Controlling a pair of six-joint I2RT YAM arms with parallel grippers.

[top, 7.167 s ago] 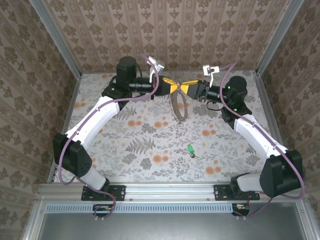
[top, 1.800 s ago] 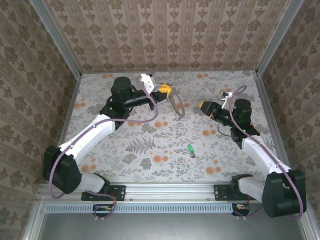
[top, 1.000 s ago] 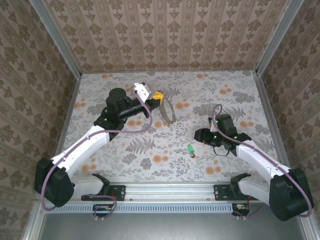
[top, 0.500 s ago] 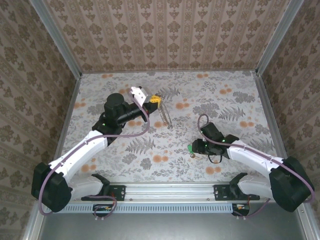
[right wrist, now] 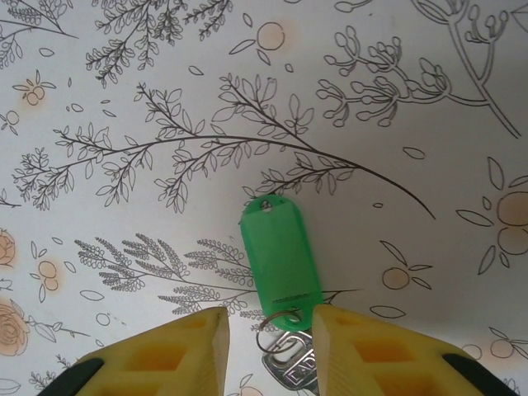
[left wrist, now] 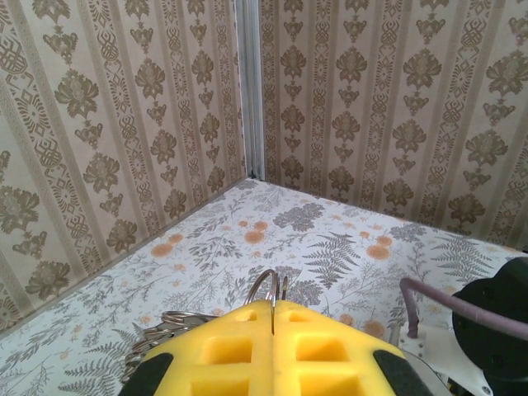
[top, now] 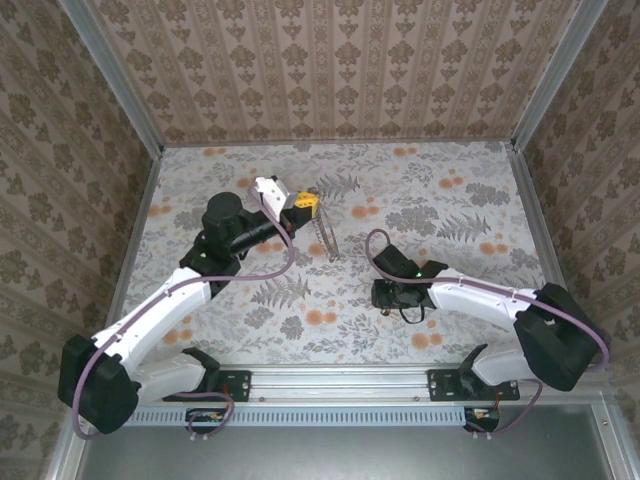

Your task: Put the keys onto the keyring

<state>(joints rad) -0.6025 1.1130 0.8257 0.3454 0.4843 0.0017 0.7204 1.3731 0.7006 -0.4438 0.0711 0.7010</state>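
Observation:
The key lies flat on the floral tabletop: a bright green tag joined by a small split ring to a silvery blade. My right gripper is low over it and open, its yellow fingers on either side of the tag's lower end and the blade. In the top view the right gripper covers the key. My left gripper is shut on the keyring, a thin hoop hanging below it above the table. In the left wrist view the keyring pokes out between the closed yellow pads.
Patterned walls close in the table on three sides, with a metal rail along the near edge. A purple cable loops above the right wrist. Bare tabletop lies between the two grippers.
My right arm has come down from beside the left gripper onto the key, and its jaws have narrowed around it. The left arm drew back slightly, still holding the keyring.

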